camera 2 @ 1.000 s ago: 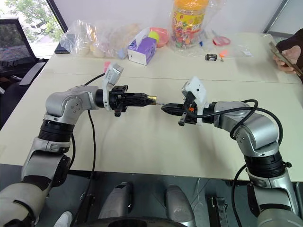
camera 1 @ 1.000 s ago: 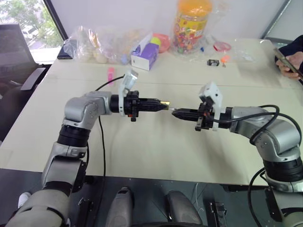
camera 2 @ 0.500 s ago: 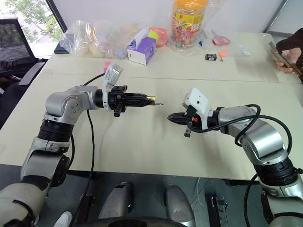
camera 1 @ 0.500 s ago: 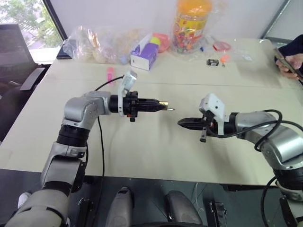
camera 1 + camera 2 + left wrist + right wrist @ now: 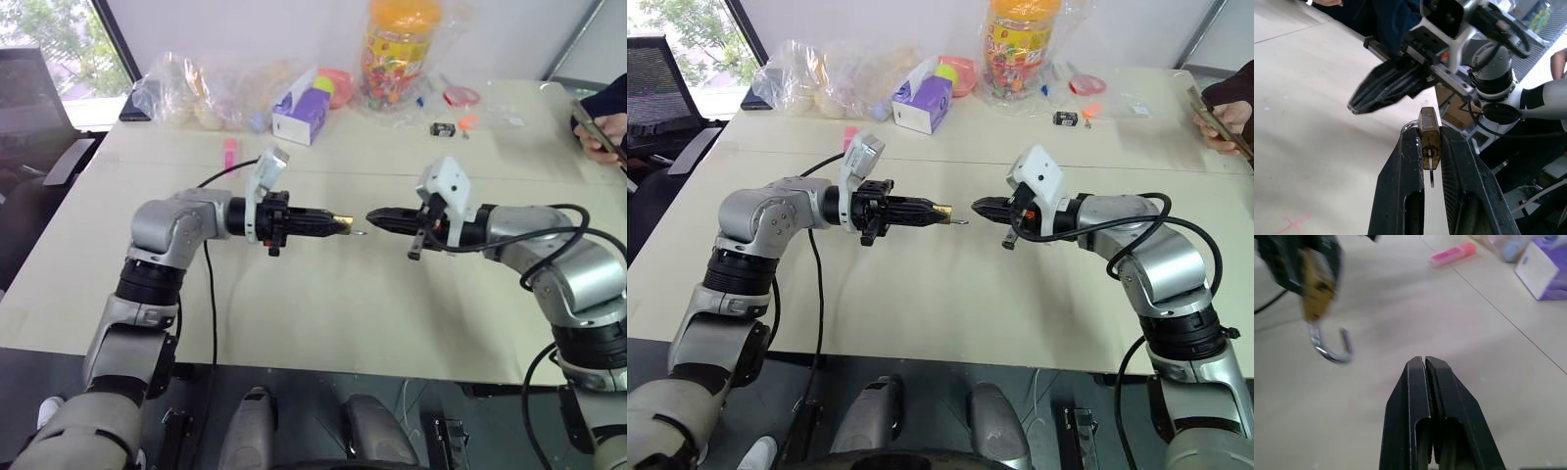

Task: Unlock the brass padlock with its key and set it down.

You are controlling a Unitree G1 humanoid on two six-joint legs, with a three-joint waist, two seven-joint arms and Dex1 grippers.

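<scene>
Now my right gripper [image 5: 978, 207] is back up level with the padlock [image 5: 1428, 138] after dipping away toward the table half a second ago, its fingers pressed together on nothing. My left gripper [image 5: 345, 222] pinches the padlock above the table [image 5: 323, 313], key [image 5: 1431, 171] in its base, shackle [image 5: 1330, 343] swung open. So it looks unlocked; setting it down remains. Both arms reach level, tips nearly meeting.
</scene>
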